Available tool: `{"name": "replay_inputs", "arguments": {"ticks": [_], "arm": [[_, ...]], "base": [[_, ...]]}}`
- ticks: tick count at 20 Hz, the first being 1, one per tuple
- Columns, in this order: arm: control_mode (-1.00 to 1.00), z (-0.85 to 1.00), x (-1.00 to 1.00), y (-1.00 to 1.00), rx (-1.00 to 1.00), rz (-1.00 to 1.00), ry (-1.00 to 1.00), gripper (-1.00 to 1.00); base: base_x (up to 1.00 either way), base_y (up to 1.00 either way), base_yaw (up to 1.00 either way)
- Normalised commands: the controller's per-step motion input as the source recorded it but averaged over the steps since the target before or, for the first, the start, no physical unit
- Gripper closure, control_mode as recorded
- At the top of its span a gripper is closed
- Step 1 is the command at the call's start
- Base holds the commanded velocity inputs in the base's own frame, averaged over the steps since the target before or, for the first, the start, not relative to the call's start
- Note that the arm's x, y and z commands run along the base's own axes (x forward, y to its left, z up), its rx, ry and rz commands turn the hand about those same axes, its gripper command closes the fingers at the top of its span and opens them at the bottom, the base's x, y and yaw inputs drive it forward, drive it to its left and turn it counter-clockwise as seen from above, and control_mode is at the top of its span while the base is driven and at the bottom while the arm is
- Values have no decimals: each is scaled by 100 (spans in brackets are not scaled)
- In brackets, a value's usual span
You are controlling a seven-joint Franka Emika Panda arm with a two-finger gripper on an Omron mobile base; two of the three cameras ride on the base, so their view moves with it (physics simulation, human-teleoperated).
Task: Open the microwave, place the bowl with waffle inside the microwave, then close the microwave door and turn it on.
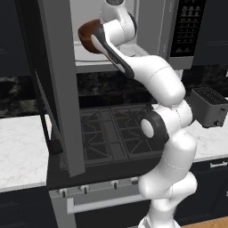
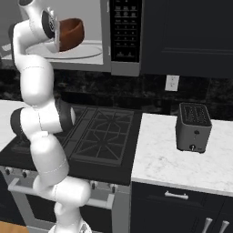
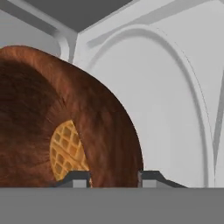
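The microwave (image 2: 125, 32) stands open, and its door (image 1: 58, 80) is swung out to the left. The reddish-brown bowl (image 3: 100, 113) is inside the light grey cavity, tilted just over the round turntable (image 3: 175, 109). It also appears in the base views as the bowl (image 1: 87, 33) (image 2: 73, 32) at the end of my raised arm. The golden waffle (image 3: 65, 151) lies in the bowl. My gripper (image 3: 113, 177) has one fingertip inside the bowl's wall and one outside. I see no gap between the tips and the wall.
A stove (image 1: 111, 133) with black grates sits under the microwave. A dark grey toaster (image 2: 194, 127) stands on the white marble counter (image 2: 182, 164) to the right. The open door blocks the space left of the arm.
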Motion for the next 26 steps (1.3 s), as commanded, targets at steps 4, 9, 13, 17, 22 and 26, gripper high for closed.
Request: {"name": "replay_inputs", "arguments": {"ticks": [4, 9, 13, 17, 22, 26], "arm": [[-100, -13, 8, 0, 12, 0, -40, -100], [-100, -8, -47, -18, 23, 5, -65, -100], [-100, -29, -100, -54, 28, 6, -65, -100], [-100, -3, -100, -53, 16, 0, -30, -100], [-100, 1, -100, -40, -5, -6, -10, -100], [-100, 12, -98, -18, -23, -28, 24, -100]], "base": [[0, 0, 0], [0, 0, 0], [0, 0, 0], [0, 0, 0], [0, 0, 0], [0, 0, 0]]}}
